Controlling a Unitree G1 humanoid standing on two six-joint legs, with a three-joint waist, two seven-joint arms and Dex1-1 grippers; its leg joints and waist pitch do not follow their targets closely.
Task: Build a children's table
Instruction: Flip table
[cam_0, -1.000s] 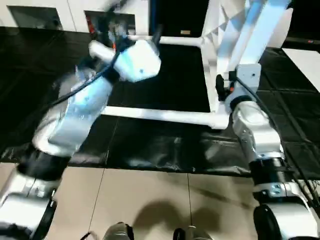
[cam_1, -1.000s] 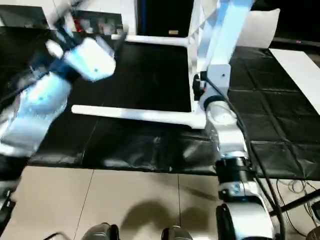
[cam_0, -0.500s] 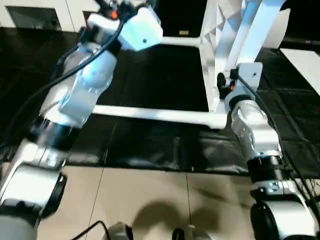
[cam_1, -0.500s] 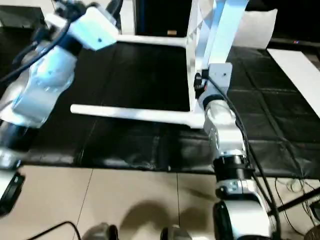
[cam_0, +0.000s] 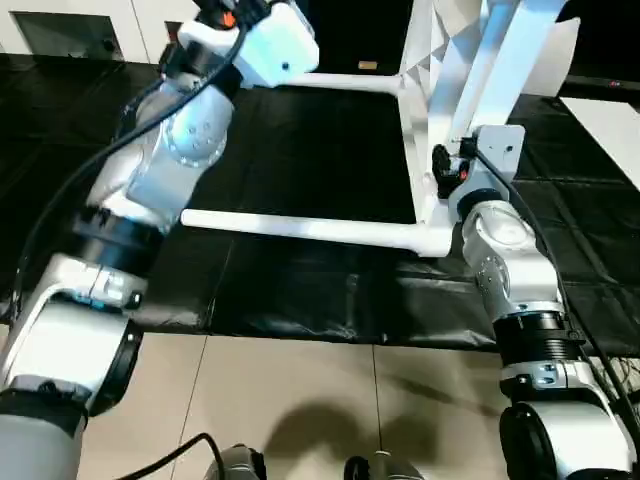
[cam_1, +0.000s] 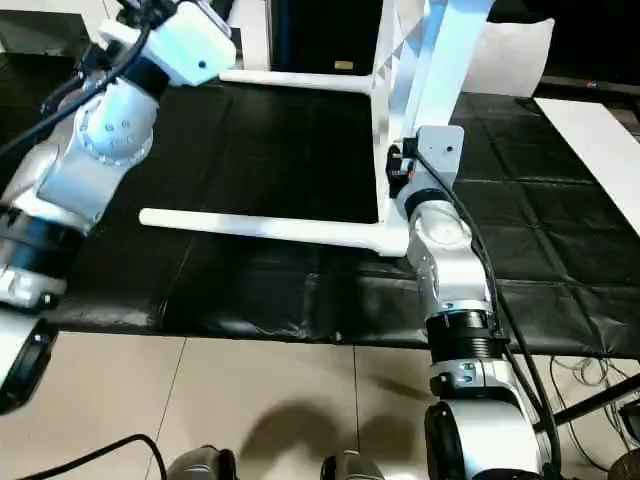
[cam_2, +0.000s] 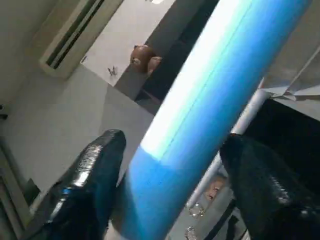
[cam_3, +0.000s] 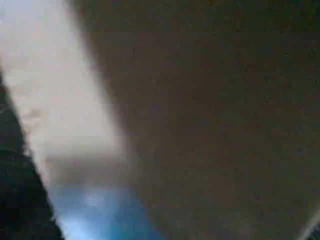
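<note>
The black mat covers a raised worktop ahead, with pale tiles nearer the robot. On the mat the white children's table stands tipped on its side, its ribbed underside facing the left arm and its top rising out of view. Two of its tubular legs jut out level over the mat: the near leg runs from a lower corner socket, the far leg from the corner behind. The left gripper is raised beside the far leg, and its two black fingers straddle a white leg tube with small gaps either side, not clamped. The right arm reaches to the table's near edge; whether its jaws grip anything I cannot tell.
</note>
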